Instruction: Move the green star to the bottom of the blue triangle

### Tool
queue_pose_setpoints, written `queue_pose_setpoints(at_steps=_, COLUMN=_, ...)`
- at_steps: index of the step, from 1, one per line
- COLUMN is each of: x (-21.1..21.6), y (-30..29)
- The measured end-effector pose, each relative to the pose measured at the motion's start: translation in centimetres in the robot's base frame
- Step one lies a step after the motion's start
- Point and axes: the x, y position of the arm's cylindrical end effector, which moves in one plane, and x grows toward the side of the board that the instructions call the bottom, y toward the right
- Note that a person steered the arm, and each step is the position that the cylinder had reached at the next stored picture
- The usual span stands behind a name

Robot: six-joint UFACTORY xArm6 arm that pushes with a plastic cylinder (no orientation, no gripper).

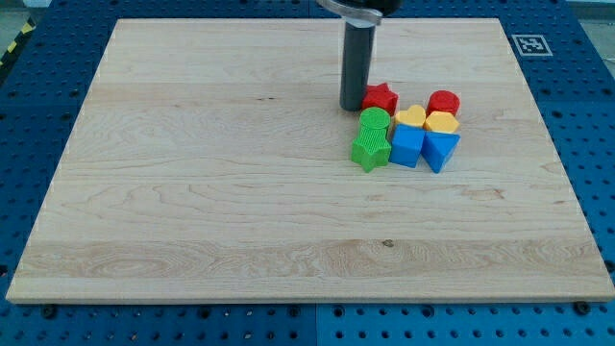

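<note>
My tip (a bare rod, no jaws) stands just above the green star, beside the red star. The blue triangle lies right of the green star, past the blue cube. The rod's upper part is cut off.

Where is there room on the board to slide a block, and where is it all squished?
Squished: the cluster at the view's upper right, where the green star, blue cube, blue triangle and red star huddle, my tip beside them. Free: the wood left of the green star and below the blue triangle.
</note>
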Motion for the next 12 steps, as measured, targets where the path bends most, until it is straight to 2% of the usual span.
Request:
queue_pose_setpoints(at_steps=3, x=0.2, y=3.2)
queue_pose_setpoints(at_steps=4, x=1.0, y=0.9)
queue_pose_setpoints(at_steps=6, x=1.0, y=0.8)
queue_pose_setpoints(at_steps=8, x=2.8, y=0.2)
queue_pose_setpoints(at_steps=12, x=10.6, y=-1.8)
